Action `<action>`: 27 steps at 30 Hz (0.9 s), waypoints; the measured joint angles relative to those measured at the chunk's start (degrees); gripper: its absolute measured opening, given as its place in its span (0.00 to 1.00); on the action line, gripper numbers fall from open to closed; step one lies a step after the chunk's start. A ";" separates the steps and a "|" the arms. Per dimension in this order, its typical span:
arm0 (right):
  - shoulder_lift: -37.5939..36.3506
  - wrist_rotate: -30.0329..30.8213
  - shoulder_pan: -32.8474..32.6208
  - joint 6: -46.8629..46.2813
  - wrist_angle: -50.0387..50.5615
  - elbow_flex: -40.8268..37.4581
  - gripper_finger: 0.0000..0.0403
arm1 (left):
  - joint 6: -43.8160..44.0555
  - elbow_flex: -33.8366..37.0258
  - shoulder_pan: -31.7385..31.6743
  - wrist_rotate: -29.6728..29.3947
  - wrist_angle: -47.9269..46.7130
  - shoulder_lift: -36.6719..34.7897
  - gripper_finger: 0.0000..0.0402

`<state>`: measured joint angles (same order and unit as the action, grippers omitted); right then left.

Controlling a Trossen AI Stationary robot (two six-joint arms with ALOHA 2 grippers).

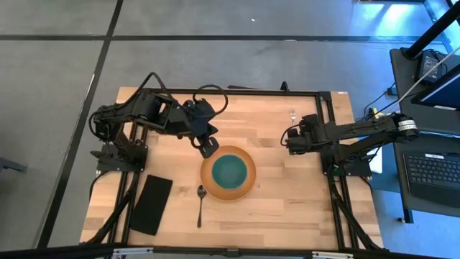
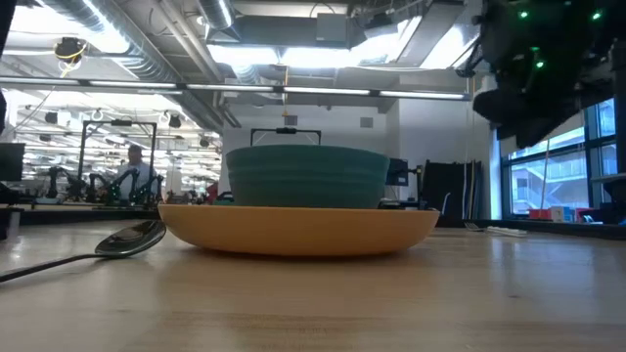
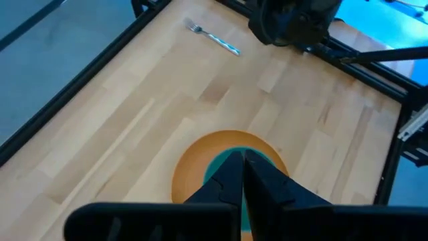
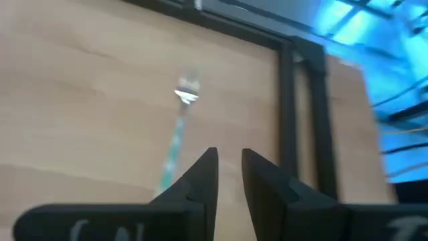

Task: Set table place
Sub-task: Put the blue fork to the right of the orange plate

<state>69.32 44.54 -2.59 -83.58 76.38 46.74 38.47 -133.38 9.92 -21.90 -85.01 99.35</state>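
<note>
A teal bowl (image 1: 230, 171) stands in an orange plate (image 1: 246, 188) at the middle of the wooden table (image 1: 302, 208); both also show in the low view, the bowl (image 2: 307, 176) on the plate (image 2: 298, 230). My left gripper (image 1: 207, 148) is shut and empty, over the plate's far left rim (image 3: 190, 167); its own view shows the fingers (image 3: 241, 169) closed together. A fork (image 1: 292, 115) lies at the far right. My right gripper (image 4: 229, 167) is a little open and empty, above the table just near of the fork (image 4: 177, 130).
A spoon (image 1: 200, 203) lies near left of the plate, bowl end toward it; it also shows in the low view (image 2: 117, 242). A black napkin (image 1: 152, 203) lies flat at the near left. The black frame (image 1: 327, 129) runs along the table's edges.
</note>
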 joint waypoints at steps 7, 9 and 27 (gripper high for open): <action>0.02 -1.45 4.37 11.70 -16.56 -1.98 0.18 | -0.04 0.00 -0.67 0.58 0.00 0.00 0.01; 0.02 -5.02 6.07 16.52 -20.35 -2.01 0.18 | 0.01 0.00 -0.68 0.58 0.00 0.00 0.02; 0.02 -12.79 11.39 22.30 -23.69 -2.01 0.30 | -0.06 0.00 -0.49 0.56 0.28 0.00 0.12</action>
<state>69.34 31.75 8.80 -61.28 52.69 44.73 38.41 -133.38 9.43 -21.34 -84.73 99.35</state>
